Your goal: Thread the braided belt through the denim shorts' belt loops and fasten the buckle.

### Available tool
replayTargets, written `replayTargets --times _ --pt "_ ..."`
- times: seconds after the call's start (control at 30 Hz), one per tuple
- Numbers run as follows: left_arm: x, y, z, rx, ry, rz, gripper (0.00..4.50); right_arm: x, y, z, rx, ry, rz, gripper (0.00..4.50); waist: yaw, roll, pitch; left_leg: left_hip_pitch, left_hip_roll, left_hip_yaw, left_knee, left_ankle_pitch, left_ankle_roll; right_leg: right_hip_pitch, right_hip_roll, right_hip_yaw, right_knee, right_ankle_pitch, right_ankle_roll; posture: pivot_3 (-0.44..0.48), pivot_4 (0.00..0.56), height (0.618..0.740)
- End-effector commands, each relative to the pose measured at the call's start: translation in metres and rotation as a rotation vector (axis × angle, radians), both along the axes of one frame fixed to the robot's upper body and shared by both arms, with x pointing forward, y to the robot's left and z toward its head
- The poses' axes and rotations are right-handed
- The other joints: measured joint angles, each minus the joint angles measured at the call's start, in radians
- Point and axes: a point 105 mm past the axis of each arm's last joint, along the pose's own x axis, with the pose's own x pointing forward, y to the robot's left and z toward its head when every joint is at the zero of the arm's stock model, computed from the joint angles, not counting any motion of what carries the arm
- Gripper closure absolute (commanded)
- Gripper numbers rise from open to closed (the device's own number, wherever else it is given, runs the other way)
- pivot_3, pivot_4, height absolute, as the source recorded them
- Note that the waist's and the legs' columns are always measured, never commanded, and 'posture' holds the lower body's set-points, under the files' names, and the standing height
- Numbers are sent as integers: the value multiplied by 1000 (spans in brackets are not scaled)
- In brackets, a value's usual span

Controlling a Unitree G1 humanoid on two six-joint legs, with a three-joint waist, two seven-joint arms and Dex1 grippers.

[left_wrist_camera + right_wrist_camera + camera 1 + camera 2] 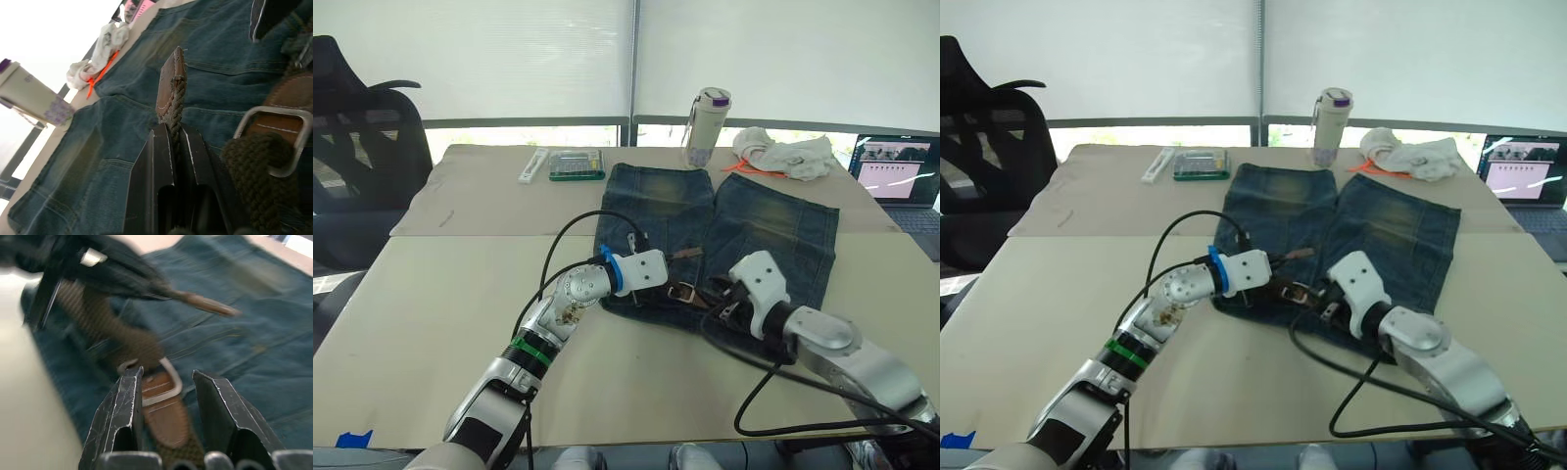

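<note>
Here, left end effector (173,134) pinches the braided belt (172,93); right end effector (168,382) is partly open over the buckle (164,389).

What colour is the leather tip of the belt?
Brown, on the braided belt; the left wrist view shows it best.

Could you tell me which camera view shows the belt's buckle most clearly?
The left wrist view: the buckle sits close, its silver frame sharp around the braided belt. The right wrist view shows it blurred between the open right gripper fingers. In the eye views it is a small glint on the shorts.
</note>
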Motion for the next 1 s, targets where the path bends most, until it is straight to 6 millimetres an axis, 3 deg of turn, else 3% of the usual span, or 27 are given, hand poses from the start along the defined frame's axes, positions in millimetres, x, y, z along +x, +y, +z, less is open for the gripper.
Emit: replayTargets --times 0.03,0.53,0.73,1.0 --pt "0 2 2 61 -49 -24 4500 1 3 -5 -92 -42 26 2672 3 0 0 0 0 0 0 0 0 0 0 0 0 0 0 0 150 737" --pt "3 5 2 39 -45 -7 4500 14 -23 -28 -281 -46 -110 2672 14 0 0 -1 0 0 6 1 -2 1 -1 -1 1 0 0 0 150 737" --pt "3 5 0 73 -50 -24 4500 17 -26 -22 -453 -161 -72 4407 13 0 0 -1 0 0 7 1 -2 1 -1 -1 2 0 1 0 150 737" --pt "1 6 2 230 -157 -74 4500 26 -18 3 -571 -453 -78 4463 11 0 0 -1 -1 1 7 2 -3 1 -1 0 3 0 1 0 150 737"
